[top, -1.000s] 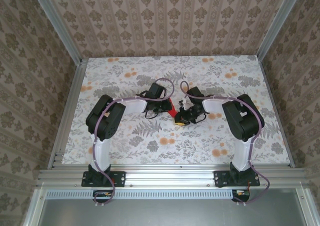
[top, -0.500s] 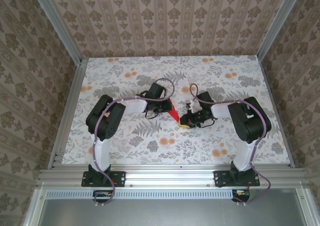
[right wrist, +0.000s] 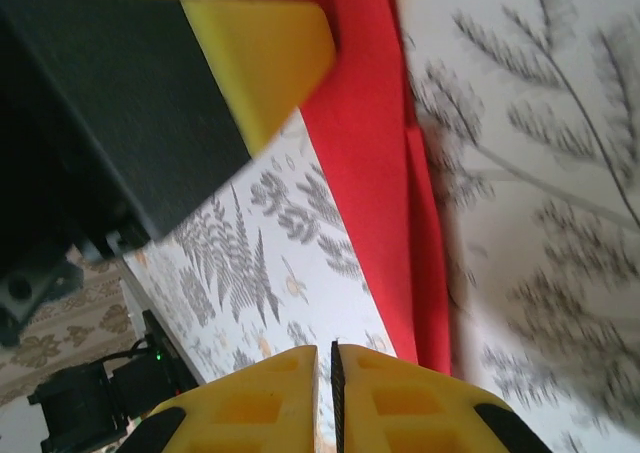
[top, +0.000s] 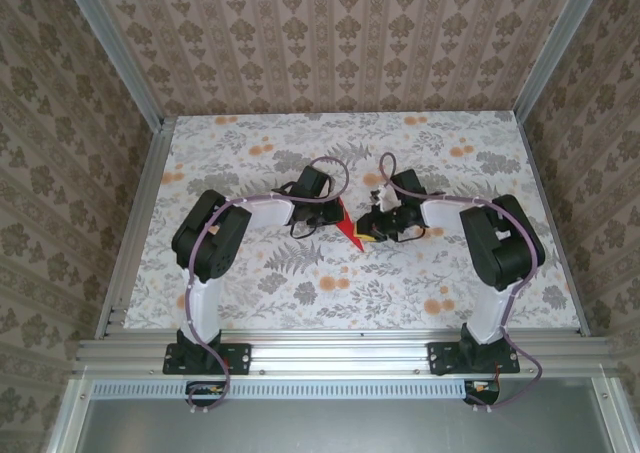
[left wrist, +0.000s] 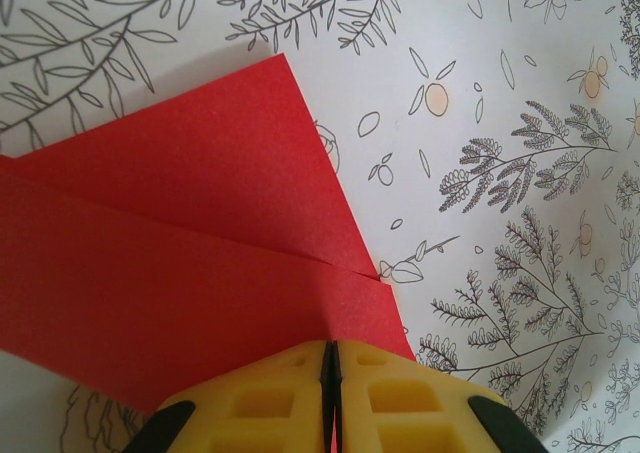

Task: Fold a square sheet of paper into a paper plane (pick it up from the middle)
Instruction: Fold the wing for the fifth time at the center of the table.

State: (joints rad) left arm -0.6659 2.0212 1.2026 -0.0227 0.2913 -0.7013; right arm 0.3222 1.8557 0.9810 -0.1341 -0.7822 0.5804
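The red sheet of paper [left wrist: 200, 263] is folded into layered flaps with a slanted crease, and in the top view it ends in a point [top: 350, 231] toward the near edge. My left gripper [left wrist: 330, 358] is shut on its near edge, with red showing between the yellow pads. In the top view that left gripper [top: 336, 218] sits at the paper's left side. My right gripper [right wrist: 325, 358] is slightly open with nothing between its pads, and the red paper [right wrist: 370, 153] runs past just beside its right finger. It stands right of the paper in the top view, right gripper [top: 368, 227].
The floral table cover [top: 300, 273] spreads all round the paper. The left gripper's yellow finger and black body [right wrist: 265, 58] hang close in front of the right wrist camera. Patterned walls [top: 330, 43] close in the back and sides.
The right gripper has shifted from in front of the paper's tip to its right side, a little farther back. The paper's red point shows more. The left gripper has stayed shut on the paper.
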